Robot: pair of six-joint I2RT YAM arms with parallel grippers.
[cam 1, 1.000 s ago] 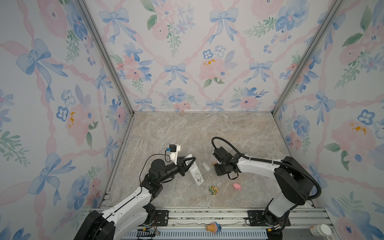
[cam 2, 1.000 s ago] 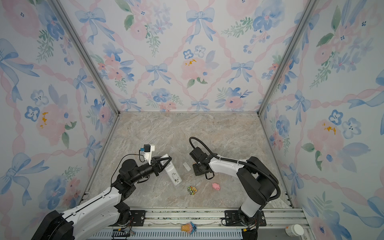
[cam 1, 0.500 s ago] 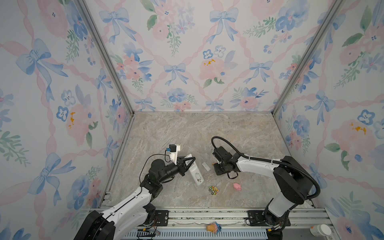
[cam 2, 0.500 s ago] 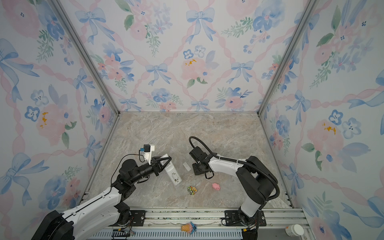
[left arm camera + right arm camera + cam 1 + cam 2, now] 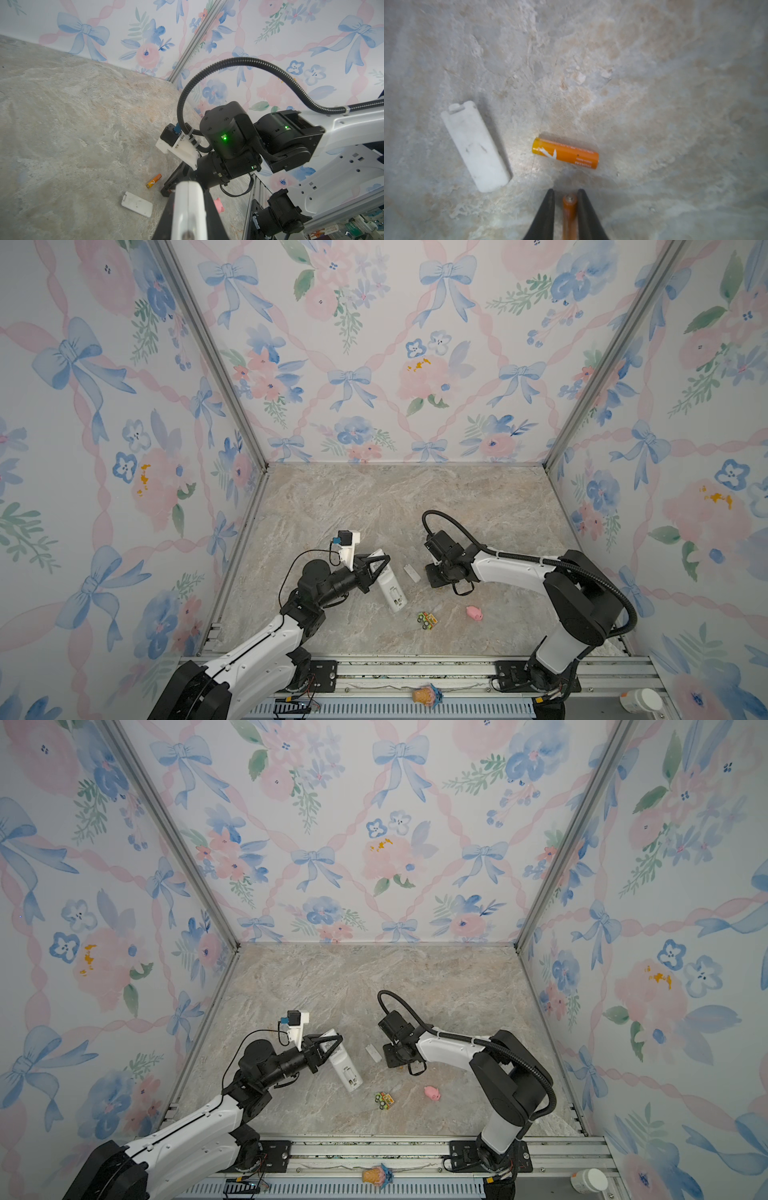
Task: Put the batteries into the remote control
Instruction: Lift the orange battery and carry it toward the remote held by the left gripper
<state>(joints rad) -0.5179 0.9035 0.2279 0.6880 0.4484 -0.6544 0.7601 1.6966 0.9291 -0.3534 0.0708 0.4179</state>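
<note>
The white remote control is held slanted above the table, its far end clamped in my shut left gripper. In the left wrist view the remote fills the space between the black fingers. My right gripper is low over the table to the right, shut on one orange battery that lies lengthwise between its fingers. A second orange battery lies loose on the table just ahead of it.
The white battery cover lies flat between the remote and the right gripper. Nearer the front edge are a green-orange toy car and a pink pig. Patterned walls enclose the marble table.
The right gripper has narrowed a little around the battery and shifted barely. The left arm and the remote have not moved.
</note>
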